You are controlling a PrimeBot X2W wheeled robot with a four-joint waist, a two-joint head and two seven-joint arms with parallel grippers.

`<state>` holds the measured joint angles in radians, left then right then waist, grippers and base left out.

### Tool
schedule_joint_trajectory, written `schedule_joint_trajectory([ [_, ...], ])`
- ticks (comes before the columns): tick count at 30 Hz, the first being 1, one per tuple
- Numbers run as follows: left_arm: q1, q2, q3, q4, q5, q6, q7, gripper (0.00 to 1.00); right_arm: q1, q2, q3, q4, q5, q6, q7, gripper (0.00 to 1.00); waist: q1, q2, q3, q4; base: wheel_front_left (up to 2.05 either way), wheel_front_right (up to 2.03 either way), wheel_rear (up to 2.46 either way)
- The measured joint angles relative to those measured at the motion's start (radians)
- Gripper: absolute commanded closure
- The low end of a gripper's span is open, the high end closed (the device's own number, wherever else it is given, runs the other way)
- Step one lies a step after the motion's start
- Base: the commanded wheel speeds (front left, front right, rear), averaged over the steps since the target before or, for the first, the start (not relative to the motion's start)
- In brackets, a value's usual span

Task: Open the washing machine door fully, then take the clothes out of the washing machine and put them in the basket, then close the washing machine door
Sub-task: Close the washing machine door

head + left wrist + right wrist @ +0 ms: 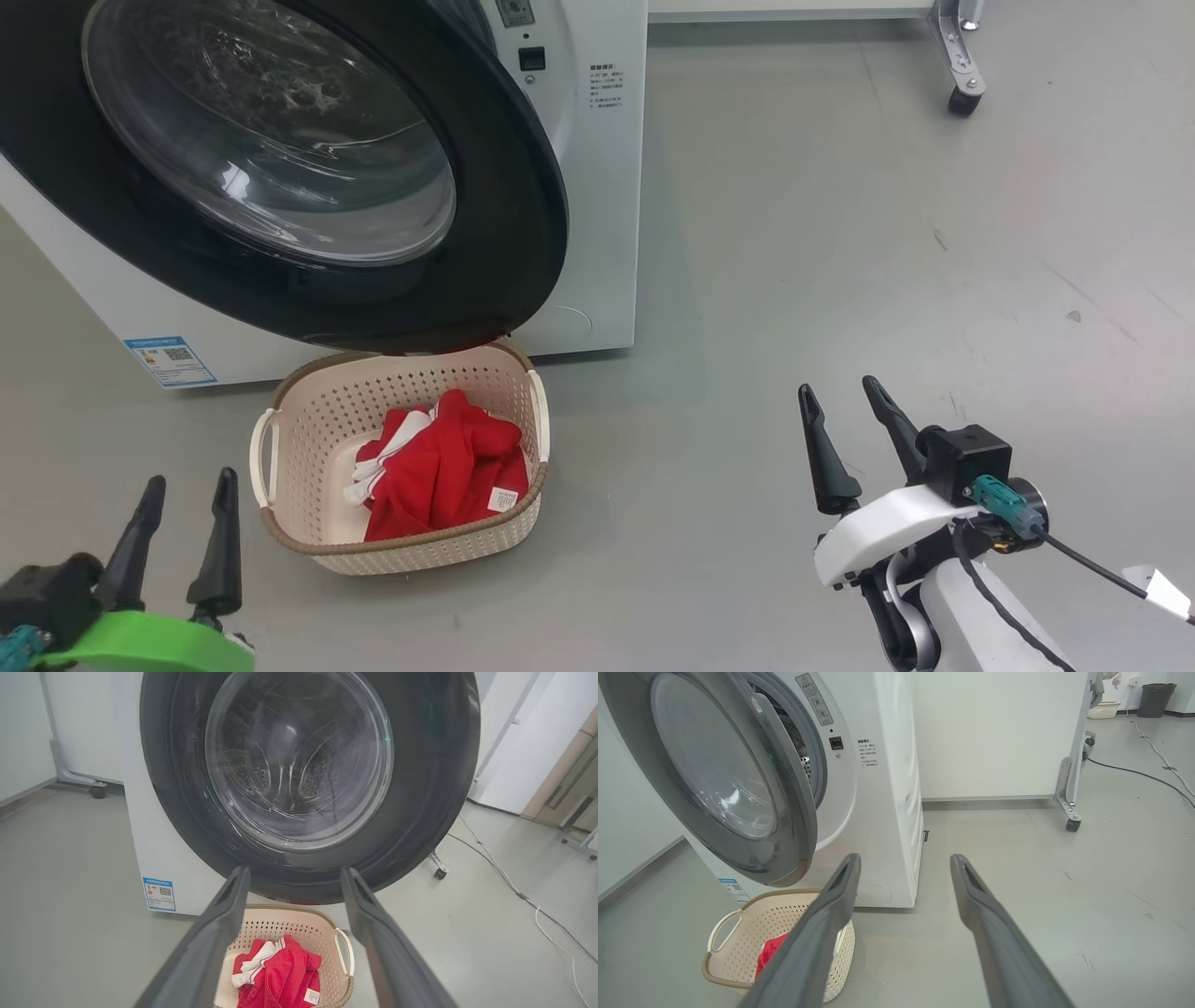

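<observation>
Red striped fabric garment (439,471) lies in cream perforated plastic basket (322,420). Black-rimmed round glass door (280,149) hangs ajar, directly ahead of left claw (189,478), the nearer; right claw (837,385) well off to its side. Both claws released, empty.

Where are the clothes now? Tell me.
In the head view's lower left-centre, the clothes lie inside the basket on the floor, just under the open washing machine door.

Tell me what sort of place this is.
Likely a lab or test room staged as a laundry corner: a front-loading washing machine and a laundry basket stand on bare grey floor beside a partition on castors.
</observation>
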<state>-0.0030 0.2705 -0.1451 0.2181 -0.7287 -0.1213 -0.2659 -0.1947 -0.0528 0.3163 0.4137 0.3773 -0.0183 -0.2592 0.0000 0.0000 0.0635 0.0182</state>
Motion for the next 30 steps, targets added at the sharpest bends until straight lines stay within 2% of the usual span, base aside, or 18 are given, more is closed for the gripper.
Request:
schedule_joint_trajectory([
  [2,0.010,0.021,-0.018,0.018,0.064,0.000,0.000,0.00,0.000,0.000,0.000,0.000,0.000,0.000,0.000,0.00,0.0000,0.0000,-0.002,-0.002,0.00,0.00,0.00],
  [7,0.016,0.009,0.004,0.068,0.155,-0.003,0.001,0.00,0.002,0.000,-0.001,0.000,0.000,0.000,0.000,0.00,0.0000,0.0000,-0.006,-0.005,0.00,0.00,0.00],
  [12,0.017,-0.024,0.046,0.064,0.237,0.046,0.009,0.00,0.008,0.000,-0.004,-0.003,0.000,0.000,0.000,0.00,0.0000,0.0000,-0.008,-0.007,0.00,0.00,0.00],
  [19,0.016,-0.077,0.111,0.020,0.294,0.065,0.009,0.00,0.014,0.000,-0.004,-0.004,-0.002,0.000,0.000,0.00,0.0000,0.0000,-0.010,-0.005,0.00,0.00,0.00],
  [30,0.020,-0.133,0.144,-0.001,0.355,0.063,0.009,0.00,0.015,0.000,-0.004,-0.009,-0.002,0.000,0.000,0.00,0.0000,0.0000,-0.010,-0.005,0.00,0.00,0.00],
])
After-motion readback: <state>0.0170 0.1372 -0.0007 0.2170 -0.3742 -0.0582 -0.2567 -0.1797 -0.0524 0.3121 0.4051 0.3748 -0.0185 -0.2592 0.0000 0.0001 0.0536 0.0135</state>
